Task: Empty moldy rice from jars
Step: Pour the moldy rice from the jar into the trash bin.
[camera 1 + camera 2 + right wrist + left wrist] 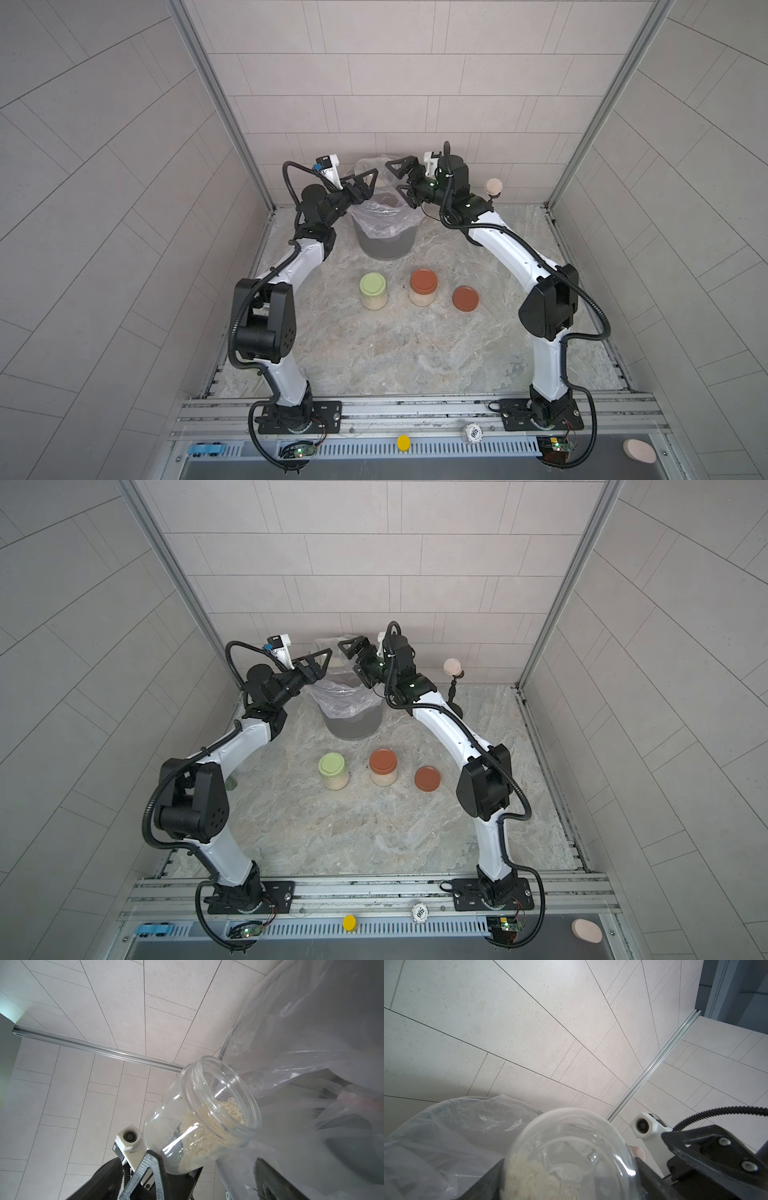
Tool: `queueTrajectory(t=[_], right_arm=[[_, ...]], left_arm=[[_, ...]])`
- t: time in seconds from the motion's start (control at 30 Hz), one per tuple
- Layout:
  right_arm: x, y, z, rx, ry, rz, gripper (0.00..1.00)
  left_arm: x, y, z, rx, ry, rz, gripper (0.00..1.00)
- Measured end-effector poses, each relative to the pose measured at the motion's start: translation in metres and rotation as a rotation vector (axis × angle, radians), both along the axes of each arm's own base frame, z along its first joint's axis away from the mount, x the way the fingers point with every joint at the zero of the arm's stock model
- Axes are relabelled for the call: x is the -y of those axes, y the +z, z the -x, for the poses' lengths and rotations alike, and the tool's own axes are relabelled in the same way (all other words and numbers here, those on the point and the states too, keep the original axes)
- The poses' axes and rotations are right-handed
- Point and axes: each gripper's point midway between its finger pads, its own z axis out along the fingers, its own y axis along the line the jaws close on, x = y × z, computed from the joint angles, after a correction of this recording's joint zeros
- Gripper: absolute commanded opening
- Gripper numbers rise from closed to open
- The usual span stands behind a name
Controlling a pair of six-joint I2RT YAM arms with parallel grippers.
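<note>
While the left gripper (366, 183) clamps a squat, lidless glass jar (199, 1118) tilted above the grey bin's (384, 247) crinkled clear liner (311, 1022), clumped beige moldy rice (207, 1136) clings inside; the right gripper's (400, 180) jaws stand wide apart near the bin.

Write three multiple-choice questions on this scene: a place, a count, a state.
1. Where is the loose red lid?
A. on a jar
B. on the table, beside the red-lidded jar
C. in a gripper

2. How many lidded jars stand on the table?
A. three
B. one
C. two

3. The held jar in the left gripper is:
A. open, rice inside
B. lidded
C. empty

1 B: it lies flat there.
2 C: green-lidded jar and red one.
3 A: bare mouth, grains visible.
</note>
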Motion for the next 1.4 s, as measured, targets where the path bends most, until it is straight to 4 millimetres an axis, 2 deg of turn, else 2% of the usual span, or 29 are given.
queueTrajectory(t=[0.13, 0.37, 0.53, 0.9, 1.17, 1.4], right_arm=[[0.012, 0.009, 0.009, 0.024, -0.028, 0.038, 0.99], [0.036, 0.040, 0.023, 0.110, -0.080, 0.080, 0.99], [0.054, 0.047, 0.029, 0.143, -0.122, 0.136, 0.99], [0.088, 0.032, 0.047, 0.151, -0.175, 0.263, 1.00], [0.117, 0.012, 0.061, 0.139, -0.213, 0.305, 1.00], [0.124, -0.007, 0.068, 0.123, -0.215, 0.341, 1.00]], left_arm=[[0.001, 0.001, -0.002, -0.011, 0.003, -0.023, 0.00], [0.007, 0.015, -0.004, -0.002, 0.000, -0.058, 0.00], [0.013, 0.011, -0.005, -0.041, -0.005, -0.104, 0.00], [0.033, 0.009, -0.002, -0.117, -0.008, -0.260, 0.00], [0.031, -0.013, -0.007, -0.201, 0.008, -0.346, 0.00], [0.031, -0.021, -0.020, -0.242, 0.017, -0.403, 0.00]])
